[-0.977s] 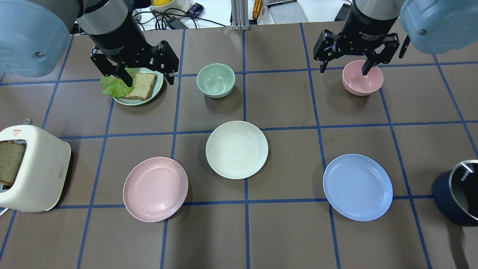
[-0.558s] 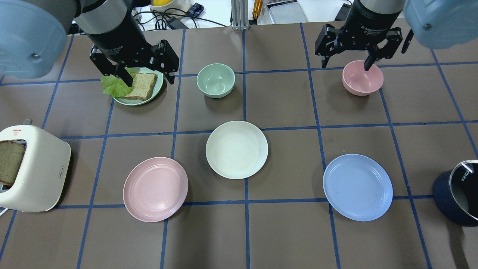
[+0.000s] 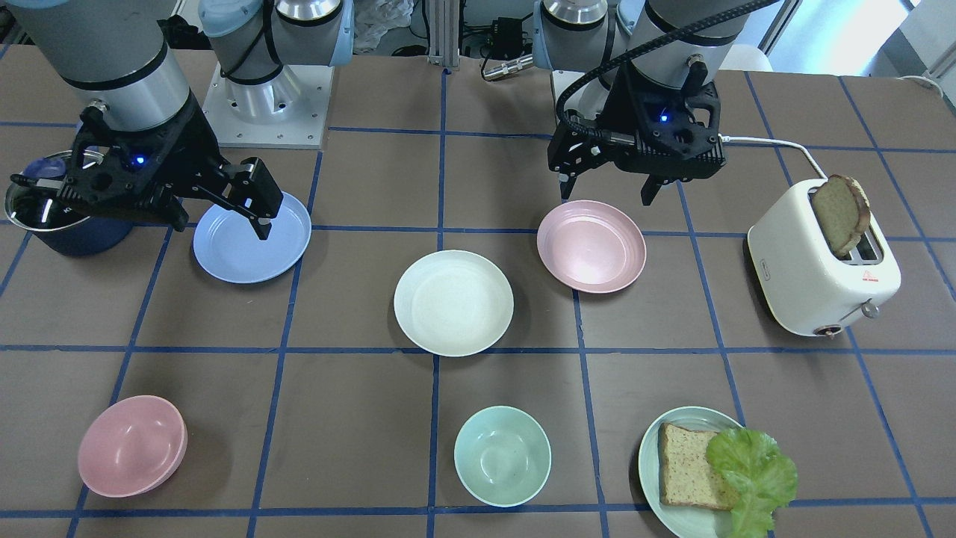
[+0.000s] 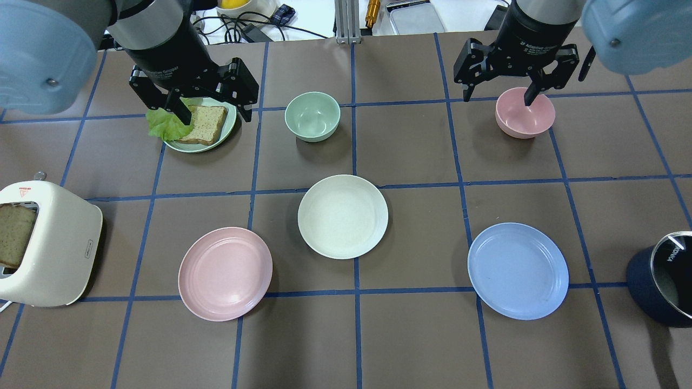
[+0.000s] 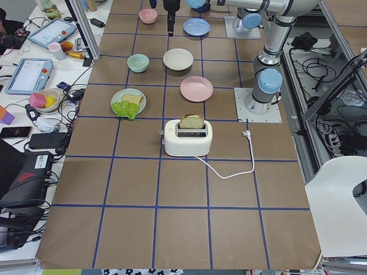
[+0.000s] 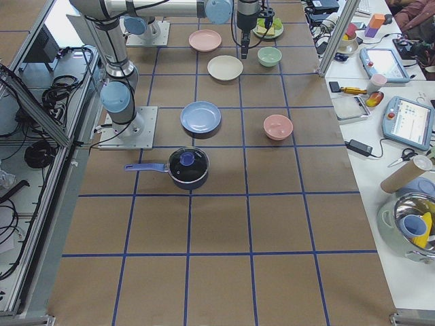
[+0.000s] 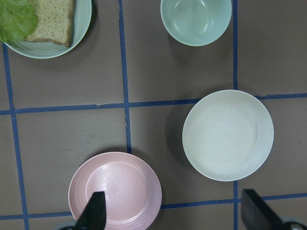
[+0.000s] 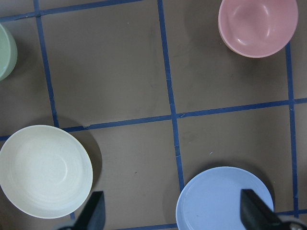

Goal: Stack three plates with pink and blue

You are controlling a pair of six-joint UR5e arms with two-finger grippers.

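Observation:
A pink plate, a cream plate and a blue plate lie apart on the brown table, none stacked. My left gripper is open and empty, held high. In the left wrist view the pink plate lies below its fingers, and the cream plate lies to the right. My right gripper is open and empty, also high. In the right wrist view the blue plate lies between its fingers.
A white toaster with a bread slice stands at the left edge. A green plate with bread and lettuce, a green bowl and a pink bowl sit at the far side. A dark pot stands at the right edge.
My right gripper has stayed in place over the pink bowl. My left gripper has barely moved. The plates have not moved.

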